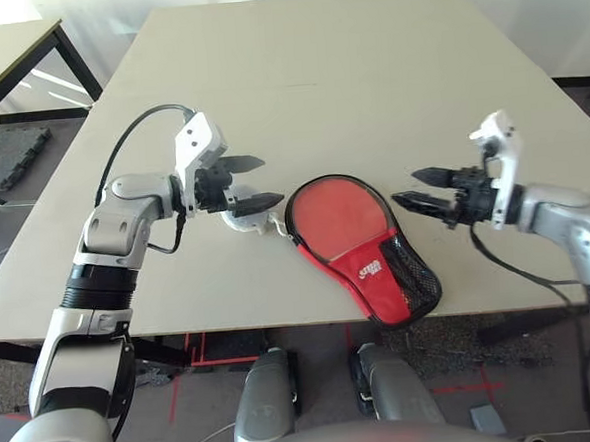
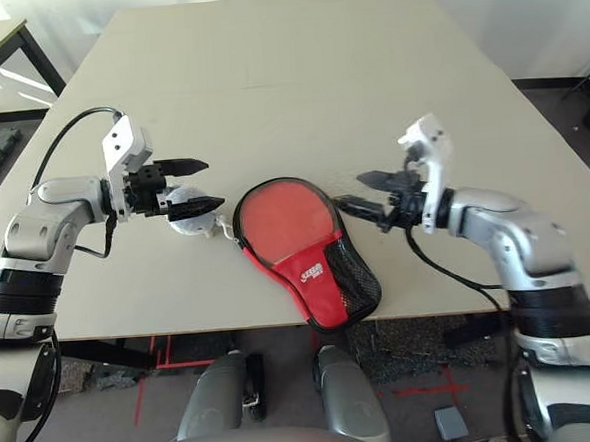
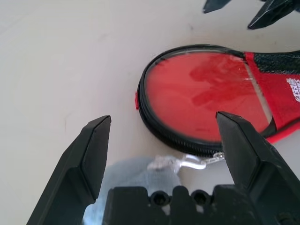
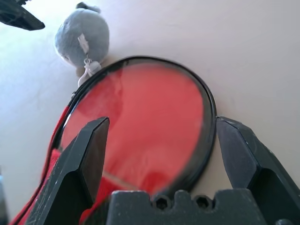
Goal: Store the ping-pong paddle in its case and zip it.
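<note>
Desk is wide open beyond the case: bare surface all the way to the far edge, free passage from above and from the far side. Case lies flat near the front edge, low profile, nothing stacked on it. My left end effector hovers just left of it, fingers spread; right end effector just right of it, fingers spread too. Gap on each side is narrow. Only clutter: small grey plush lump on a white cord at the case's left rim, directly under my left fingers. A second desk stands well off to the far left.
</note>
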